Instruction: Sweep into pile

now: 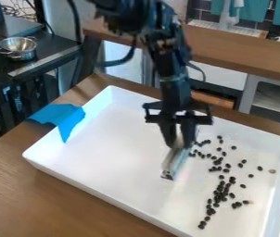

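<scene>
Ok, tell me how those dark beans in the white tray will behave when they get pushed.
The beans look small and rounded, so they may well roll or skitter. The tray has a flat, smooth-looking floor, which would probably let them slide easily. At that size they are likely light, so a quick push could scatter them.

White tray (105,152); black beans (220,192); solid blue tape (62,115); brown wood-grain tabletop (62,201); silver metal bowl (18,47); black gripper (178,144).

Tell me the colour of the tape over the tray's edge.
The tape is bright blue, as the camera view shows.
</scene>
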Tool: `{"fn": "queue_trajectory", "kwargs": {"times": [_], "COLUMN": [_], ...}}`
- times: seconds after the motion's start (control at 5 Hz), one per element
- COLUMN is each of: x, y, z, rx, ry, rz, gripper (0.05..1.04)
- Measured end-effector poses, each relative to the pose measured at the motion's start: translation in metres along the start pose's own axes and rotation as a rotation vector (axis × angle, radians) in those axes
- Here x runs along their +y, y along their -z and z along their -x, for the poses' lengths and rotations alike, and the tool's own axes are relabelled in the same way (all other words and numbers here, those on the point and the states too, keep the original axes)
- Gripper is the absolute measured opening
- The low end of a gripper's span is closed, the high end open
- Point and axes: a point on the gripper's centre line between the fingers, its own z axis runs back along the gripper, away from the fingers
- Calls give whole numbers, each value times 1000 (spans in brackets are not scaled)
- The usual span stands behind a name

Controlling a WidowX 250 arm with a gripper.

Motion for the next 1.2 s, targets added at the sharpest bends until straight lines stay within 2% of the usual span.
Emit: {"fn": "queue_trajectory", "kwargs": {"times": [0.2, 0.4, 0.6, 1.2], "x": [13, 41, 52, 69], "y": [-16, -7, 5, 21], "z": [-15, -31, -45, -68], "rx": [-32, -31, -62, -65], "ry": [23, -2, 12, -28], "rz": [-23, -70, -116, -176], "gripper": [328, 328, 328, 328]}}
